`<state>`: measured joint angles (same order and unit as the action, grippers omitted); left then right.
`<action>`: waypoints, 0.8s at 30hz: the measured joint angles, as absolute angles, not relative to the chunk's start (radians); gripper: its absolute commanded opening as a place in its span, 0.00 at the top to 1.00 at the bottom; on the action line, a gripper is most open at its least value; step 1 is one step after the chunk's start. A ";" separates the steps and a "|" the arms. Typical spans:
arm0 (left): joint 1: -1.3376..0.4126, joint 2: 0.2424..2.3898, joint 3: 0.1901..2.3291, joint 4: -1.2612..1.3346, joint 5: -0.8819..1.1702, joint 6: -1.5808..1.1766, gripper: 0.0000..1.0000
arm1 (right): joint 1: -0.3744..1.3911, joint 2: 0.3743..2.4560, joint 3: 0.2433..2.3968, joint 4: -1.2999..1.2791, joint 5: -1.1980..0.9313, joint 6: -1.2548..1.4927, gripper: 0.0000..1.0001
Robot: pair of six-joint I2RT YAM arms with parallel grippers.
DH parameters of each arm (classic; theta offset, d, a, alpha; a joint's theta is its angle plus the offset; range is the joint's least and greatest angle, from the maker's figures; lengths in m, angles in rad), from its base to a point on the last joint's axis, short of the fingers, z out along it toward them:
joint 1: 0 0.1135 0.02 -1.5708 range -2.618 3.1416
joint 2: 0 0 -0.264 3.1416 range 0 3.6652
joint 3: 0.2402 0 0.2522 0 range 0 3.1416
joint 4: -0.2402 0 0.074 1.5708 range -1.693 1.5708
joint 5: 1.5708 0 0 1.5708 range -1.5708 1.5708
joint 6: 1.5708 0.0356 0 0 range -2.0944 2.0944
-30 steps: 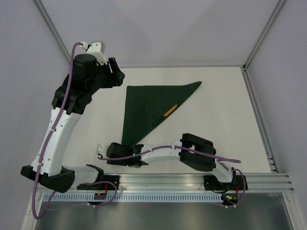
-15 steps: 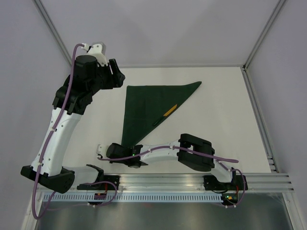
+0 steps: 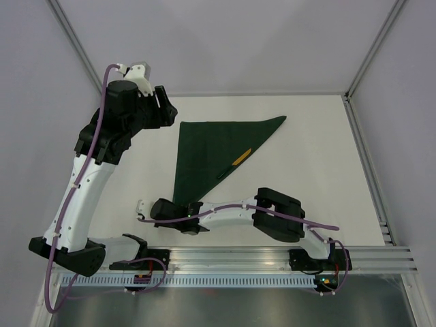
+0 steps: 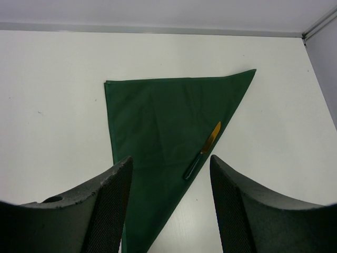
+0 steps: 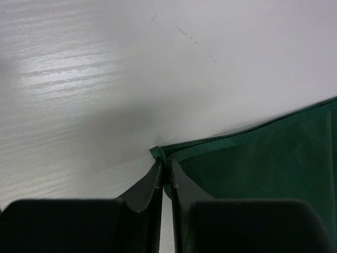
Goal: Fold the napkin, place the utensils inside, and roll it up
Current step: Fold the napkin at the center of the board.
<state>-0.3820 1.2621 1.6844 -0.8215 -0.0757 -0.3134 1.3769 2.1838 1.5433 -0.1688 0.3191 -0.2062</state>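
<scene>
From above, one dark green napkin (image 3: 211, 150) lies folded into a triangle on the white table (image 3: 306, 157). One knife (image 3: 238, 160) rests on it by the long slanted edge. The left gripper (image 3: 167, 105) hangs beside the far-left corner, and the right gripper (image 3: 178, 210) covers the near tip.

Left wrist: its two fingers (image 4: 113, 211) stand wide apart with nothing between them, framing the napkin and knife.

Right wrist: the jaws are pinched together on the napkin's corner tip.

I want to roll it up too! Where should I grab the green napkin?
I'd grab the napkin by its pointed near corner, coming in low from the table's near side. That tip is thin, lies flat and is well clear of the knife. The right gripper pinches it there.
</scene>
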 measured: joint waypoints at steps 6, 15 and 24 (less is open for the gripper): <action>-0.382 1.260 1.680 -0.820 -0.072 -0.313 0.35 | 1.327 2.172 1.560 -0.184 0.301 -0.176 0.91; -0.382 1.260 1.679 -0.812 -0.056 -0.314 0.35 | 1.196 2.093 1.556 -0.208 0.262 -0.131 1.00; -0.382 1.277 1.679 -0.789 -0.039 -0.314 0.35 | 1.042 1.979 1.487 -0.211 0.236 -0.123 1.00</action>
